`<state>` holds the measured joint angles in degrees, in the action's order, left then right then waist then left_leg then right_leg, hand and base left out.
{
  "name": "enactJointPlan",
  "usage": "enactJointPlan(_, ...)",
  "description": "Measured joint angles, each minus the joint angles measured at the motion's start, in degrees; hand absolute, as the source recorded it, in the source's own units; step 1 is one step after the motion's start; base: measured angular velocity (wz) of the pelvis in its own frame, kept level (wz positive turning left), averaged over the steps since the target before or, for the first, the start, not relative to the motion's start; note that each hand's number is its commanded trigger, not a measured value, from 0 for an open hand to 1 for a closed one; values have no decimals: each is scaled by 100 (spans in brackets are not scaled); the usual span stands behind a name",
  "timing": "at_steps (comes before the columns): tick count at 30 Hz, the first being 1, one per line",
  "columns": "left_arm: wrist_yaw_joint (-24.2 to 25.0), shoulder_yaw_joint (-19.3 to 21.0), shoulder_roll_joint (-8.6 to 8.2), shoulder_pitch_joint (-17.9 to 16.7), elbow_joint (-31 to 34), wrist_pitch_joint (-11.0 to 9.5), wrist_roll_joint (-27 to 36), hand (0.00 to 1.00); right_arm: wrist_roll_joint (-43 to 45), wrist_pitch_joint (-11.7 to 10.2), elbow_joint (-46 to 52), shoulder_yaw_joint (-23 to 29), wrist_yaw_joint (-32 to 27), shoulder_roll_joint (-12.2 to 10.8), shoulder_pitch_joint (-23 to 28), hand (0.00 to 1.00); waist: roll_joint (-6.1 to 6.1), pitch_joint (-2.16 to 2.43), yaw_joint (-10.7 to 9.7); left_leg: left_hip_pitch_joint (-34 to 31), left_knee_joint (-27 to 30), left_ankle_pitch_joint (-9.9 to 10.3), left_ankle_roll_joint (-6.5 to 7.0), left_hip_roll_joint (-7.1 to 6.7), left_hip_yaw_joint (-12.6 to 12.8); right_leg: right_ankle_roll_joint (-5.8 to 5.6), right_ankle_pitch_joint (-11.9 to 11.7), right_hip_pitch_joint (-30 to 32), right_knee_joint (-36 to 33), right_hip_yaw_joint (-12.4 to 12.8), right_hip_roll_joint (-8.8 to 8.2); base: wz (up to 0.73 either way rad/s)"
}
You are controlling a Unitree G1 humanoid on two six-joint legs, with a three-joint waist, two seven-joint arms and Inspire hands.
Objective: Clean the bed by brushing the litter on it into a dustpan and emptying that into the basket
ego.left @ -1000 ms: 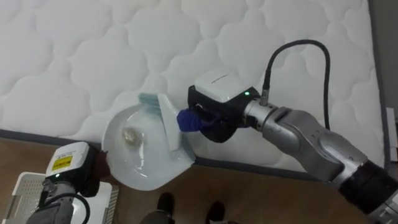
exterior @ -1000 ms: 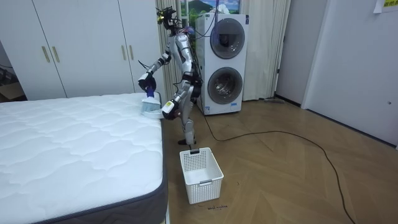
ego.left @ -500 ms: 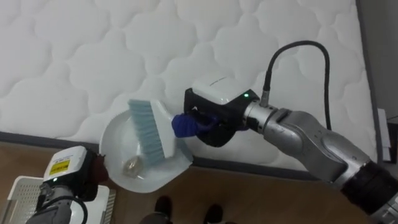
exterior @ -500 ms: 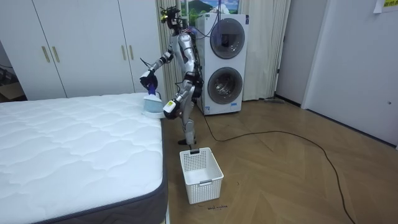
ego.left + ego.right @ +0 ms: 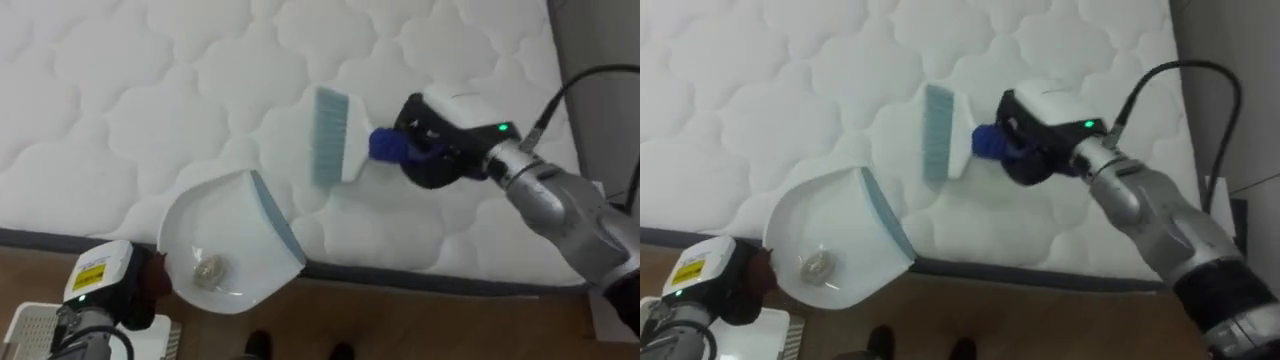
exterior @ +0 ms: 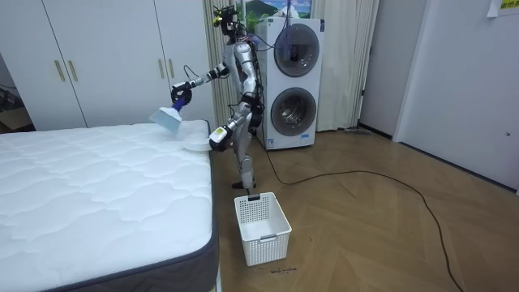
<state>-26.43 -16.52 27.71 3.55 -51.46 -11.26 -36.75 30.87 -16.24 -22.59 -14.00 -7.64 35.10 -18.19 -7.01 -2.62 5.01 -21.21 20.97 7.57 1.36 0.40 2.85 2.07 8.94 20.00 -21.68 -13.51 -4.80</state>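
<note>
Head views, looking down on the bed (image 5: 150,100): white quilted top across the upper part, dark lower edge along 6 o'clock, wood floor (image 5: 420,320) below that.

Right hand (image 5: 440,152) over the bed at 2 o'clock from centre, arm coming in from 4 o'clock. Curled tight round the blue handle of the brush (image 5: 335,140). Brush head white, pale blue bristles pointing toward 9 o'clock, at 1 o'clock from the dustpan (image 5: 230,240) and apart from it. Held well above the quilted top.

Dustpan at 7 o'clock from centre, white, round-bodied, grey-blue lip on its 3 o'clock side, hanging over the bed's lower edge (partly above the bed, partly above the floor). Inside, toward its 7 o'clock side, 1 small pale crumpled scrap (image 5: 207,270).

Left hand (image 5: 105,290) at 8 o'clock, holding the dustpan's handle end, back of the hand up. Closed.

White slatted basket (image 5: 25,325) in the 8 o'clock corner, on the floor beside the left hand.

Room view: standing upright at the bed's far corner, right arm stretched out over the bed toward the room view's left with the brush, left arm low with the dustpan at the bed's edge. Basket on the floor at 6 o'clock from the robot, near the bed's side. 2 stacked washing machines (image 6: 292,81) close behind, white wardrobe doors (image 6: 105,57) at 9 o'clock.
</note>
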Motion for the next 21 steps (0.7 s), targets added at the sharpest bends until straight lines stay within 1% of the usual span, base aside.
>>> enactJointPlan(1, -7, 17, -5, -58, 124, 0, -1, 100, -165, 8, -4, 178, -97, 77, 116, 100, 69, 10, -29, 126, -47, 12, 11, -2, -29, -22, -2, -136, 73, 2, 0, 0)
enactJointPlan(3, -7, 129, -36, -120, 350, -1, -37, 100, -315, -2, -126, 476, -181, 76, 187, 100, 157, 22, -120, 305, -189, 24, 20, -32, -51, -62, -22, -305, 184, 1, -3, -2)
enactJointPlan(4, -6, 292, -64, -209, 630, -2, -147, 100, -413, 13, -149, 701, -247, 72, 292, 100, 194, 44, -132, 423, -305, 21, 24, -47, -42, -84, -39, -388, 224, 26, 1, -5)
enactJointPlan(5, -10, 438, -78, -373, 966, -5, -155, 100, -450, 13, -140, 889, -364, 55, 434, 100, 226, 57, -167, 536, -345, 13, 35, -63, -42, -93, -40, -515, 281, 49, 3, -6)
enactJointPlan(6, -11, 495, -98, -447, 1102, -12, -142, 100, -492, 17, -139, 946, -449, 51, 529, 86, 244, 68, -177, 602, -351, 11, 38, -68, -42, -101, -42, -598, 308, 63, 7, 6)
enactJointPlan(7, -16, 531, -146, -539, 1281, -13, -88, 100, -686, 24, -135, 1032, -593, 45, 721, 52, 291, 105, -215, 750, -432, 20, 47, -88, -56, -128, -33, -753, 327, 68, -2, 14)
enactJointPlan(8, -14, 532, -163, -573, 1360, -12, -89, 100, -792, 28, -134, 1060, -663, 39, 805, 14, 307, 122, -244, 830, -492, 19, 48, -107, -72, -156, -11, -830, 340, 75, -7, 24)
enactJointPlan(9, -14, 554, -201, -668, 1544, -10, -89, 100, -996, 69, -138, 1086, -751, -1, 884, 0, 340, 147, -319, 986, -578, 18, 49, -131, -136, -182, 17, -977, 407, 82, -5, 21)
enactJointPlan(10, -14, 580, -244, -740, 1734, -8, -100, 100, -1144, 94, -135, 1137, -851, -94, 937, 0, 358, 172, -354, 1059, -647, 17, 50, -164, -181, -203, 51, -1056, 425, 126, 22, 20)
enactJointPlan(11, -13, 588, -271, -761, 1826, -1, -100, 100, -1241, 105, -133, 1181, -892, -156, 967, 0, 368, 178, -392, 1096, -667, 17, 51, -205, -225, -209, 63, -1114, 457, 139, 28, 35)
enactJointPlan(12, -12, 609, -339, -830, 2032, 5, -99, 100, -1372, 131, -105, 1292, -949, -293, 1066, 0, 389, 208, -481, 1164, -693, 17, 51, -219, -335, -218, 68, -1261, 582, 181, 63, 45)
enactJointPlan(13, -6, 640, -426, -892, 2221, 5, -99, 100, -1534, 135, -103, 1415, -1007, -438, 1197, 0, 377, 219, -490, 1276, -746, 17, 50, -217, -365, -221, 69, -1428, 713, 261, 100, 42)
enactJointPlan(14, -2, 668, -474, -935, 2310, 5, -99, 100, -1576, 136, -98, 1488, -1016, -513, 1254, 0, 372, 223, -482, 1328, -762, 18, 49, -213, -368, -221, 70, -1503, 755, 262, 105, 28)
enactJointPlan(15, 1, 745, -570, -1033, 2465, 5, -99, 100, -1725, 137, -89, 1595, -1047, -655, 1326, 0, 373, 235, -488, 1404, -781, 18, 49, -208, -368, -227, 73, -1634, 839, 260, 112, 25)
enactJointPlan(16, 1, 763, -650, -1051, 2523, 4, -98, 100, -1883, 137, -78, 1660, -1098, -726, 1385, 0, 386, 242, -491, 1455, -788, 18, 48, -211, -378, -228, 74, -1744, 918, 247, 116, 25)
enactJointPlan(18, 1, 779, -708, -1058, 2552, 4, -98, 100, -2106, 138, -78, 1730, -1123, -821, 1430, 0, 395, 247, -480, 1536, -796, 19, 48, -213, -389, -237, 79, -1862, 954, 256, 122, 22)
enactJointPlan(20, 2, 789, -708, -1061, 2609, 4, -98, 100, -2261, 138, -77, 1730, -1122, -821, 1476, 0, 400, 249, -446, 1624, -851, 21, 43, -208, -397, -237, 79, -1976, 1031, 255, 150, 18)
enactJointPlan(21, 14, 815, -717, -1079, 2669, 4, -98, 100, -2271, 139, -77, 1729, -1106, -832, 1509, 0, 406, 247, -438, 1668, -868, 24, 39, -206, -464, -237, 79, -2051, 1061, 259, 163, 19)
